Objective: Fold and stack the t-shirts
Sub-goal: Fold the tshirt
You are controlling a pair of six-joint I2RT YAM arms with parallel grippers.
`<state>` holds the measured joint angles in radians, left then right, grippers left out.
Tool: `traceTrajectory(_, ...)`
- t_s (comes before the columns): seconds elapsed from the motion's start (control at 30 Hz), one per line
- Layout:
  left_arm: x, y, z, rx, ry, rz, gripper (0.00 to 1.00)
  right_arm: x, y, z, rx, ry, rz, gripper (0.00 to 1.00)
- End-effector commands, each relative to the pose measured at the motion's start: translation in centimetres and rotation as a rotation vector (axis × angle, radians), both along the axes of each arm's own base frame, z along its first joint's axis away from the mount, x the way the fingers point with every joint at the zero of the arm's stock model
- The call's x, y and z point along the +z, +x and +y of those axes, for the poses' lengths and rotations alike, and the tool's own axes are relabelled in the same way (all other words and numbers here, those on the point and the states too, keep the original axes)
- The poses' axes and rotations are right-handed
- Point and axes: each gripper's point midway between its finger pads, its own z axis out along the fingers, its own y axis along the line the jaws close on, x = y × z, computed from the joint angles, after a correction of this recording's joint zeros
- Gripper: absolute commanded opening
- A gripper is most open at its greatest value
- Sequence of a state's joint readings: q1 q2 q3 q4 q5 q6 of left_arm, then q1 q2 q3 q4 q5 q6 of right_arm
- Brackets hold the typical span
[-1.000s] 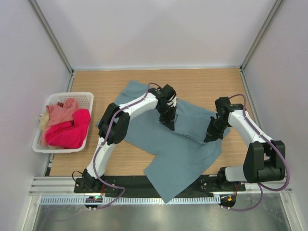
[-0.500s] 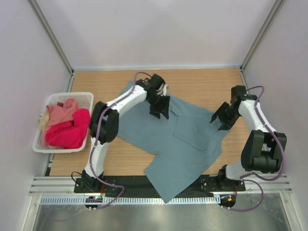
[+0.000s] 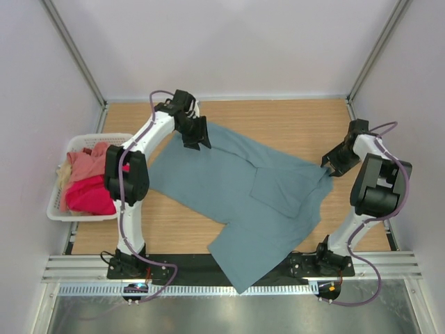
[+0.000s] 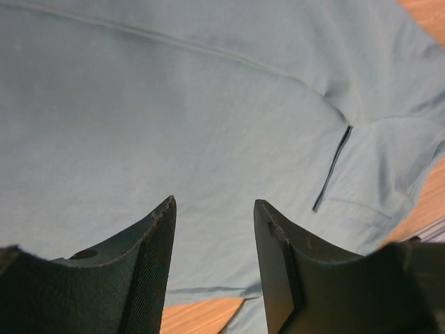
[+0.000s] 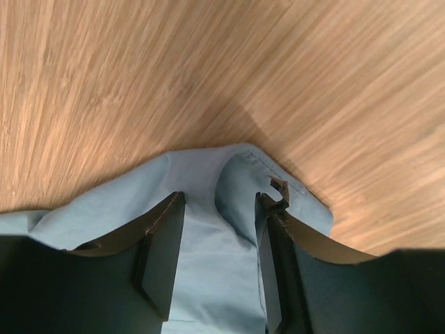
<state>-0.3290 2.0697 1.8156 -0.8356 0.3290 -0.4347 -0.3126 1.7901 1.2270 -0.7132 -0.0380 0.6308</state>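
The large grey-teal t-shirt (image 3: 229,188) lies spread across the wooden table, with a fold showing near its middle. My left gripper (image 3: 196,136) hovers over its far left corner. In the left wrist view this gripper (image 4: 214,202) is open with only flat shirt cloth (image 4: 174,104) below it. My right gripper (image 3: 332,165) is at the shirt's right corner. In the right wrist view this gripper (image 5: 220,196) is open, its fingers standing either side of a rumpled hem (image 5: 243,167). The salmon (image 3: 87,163), crimson-pink (image 3: 90,196) and cream (image 3: 64,174) t-shirts lie in the basket.
A white slotted basket (image 3: 119,138) stands at the table's left edge. The grey-teal shirt's near corner (image 3: 240,275) hangs over the table's front edge onto the black rail. Bare wood (image 3: 292,122) shows at the back right. Walls close in on three sides.
Both grippers have opened and let go of the grey-teal shirt. The left arm swung to the far left, the right arm out to the right, and the shirt lies about as wide as before.
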Motion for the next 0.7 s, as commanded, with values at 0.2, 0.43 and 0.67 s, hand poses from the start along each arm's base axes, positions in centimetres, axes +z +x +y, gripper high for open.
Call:
traceTrajectory(0.2, 2.1, -0.8, 0.7, -0.028, -0.010, -0.043, 0.50, 0.5, 1.6, -0.6, 0.000, -0.037, -0.054, 0.23)
traceTrajectory(0.43, 2.5, 1.2, 0.7, 0.002, -0.020, -0.051, 0.51, -0.7, 0.5, -2.0, -0.006, -0.094, -0.003, 0.08)
traceTrajectory(0.67, 4.4, 0.3, 1.3, 0.025, -0.019, -0.088, 0.50, -3.3, 1.5, -3.9, -0.022, -0.165, 0.031, 0.08)
